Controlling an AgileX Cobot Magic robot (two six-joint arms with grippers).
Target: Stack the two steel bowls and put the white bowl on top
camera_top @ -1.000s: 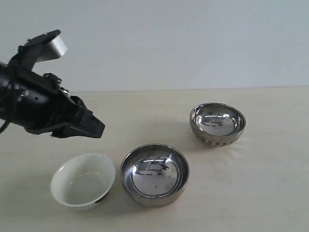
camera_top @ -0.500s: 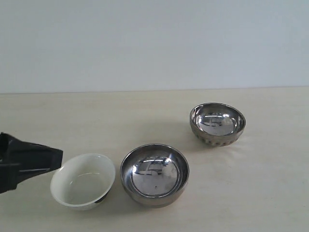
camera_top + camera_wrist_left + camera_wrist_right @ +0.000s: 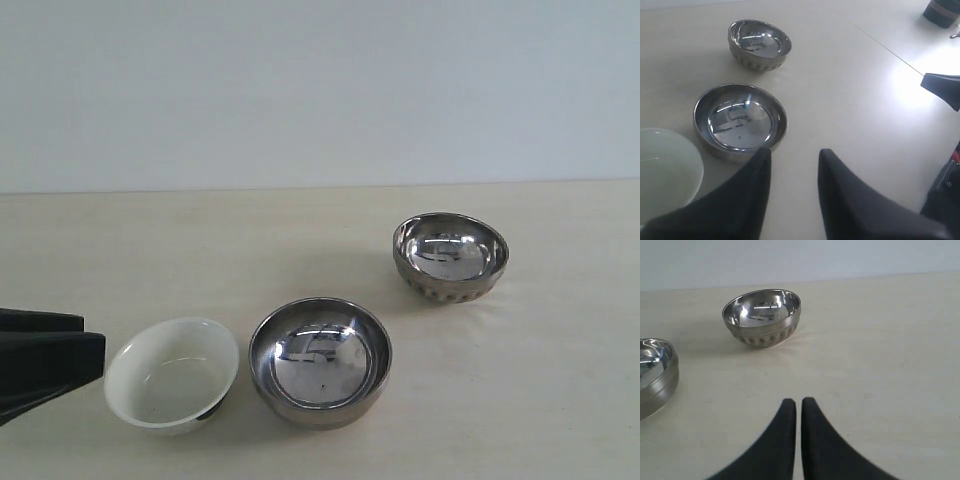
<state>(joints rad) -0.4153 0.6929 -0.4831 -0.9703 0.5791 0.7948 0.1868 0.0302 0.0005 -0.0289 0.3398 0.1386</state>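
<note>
Right jaws, closed and empty, face the ribbed round steel bowl [image 3: 762, 316] ahead, so I favour that arm. Left jaws, part-open and empty, sit just short of the smooth round steel bowl [image 3: 740, 117] and the glossy white bowl [image 3: 665, 167].

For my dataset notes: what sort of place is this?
Probably a robot test bench, not a kitchen: a pale table, a plain wall, the left gripper, and only a white bowl, a smooth steel bowl and a ribbed steel bowl.
</note>
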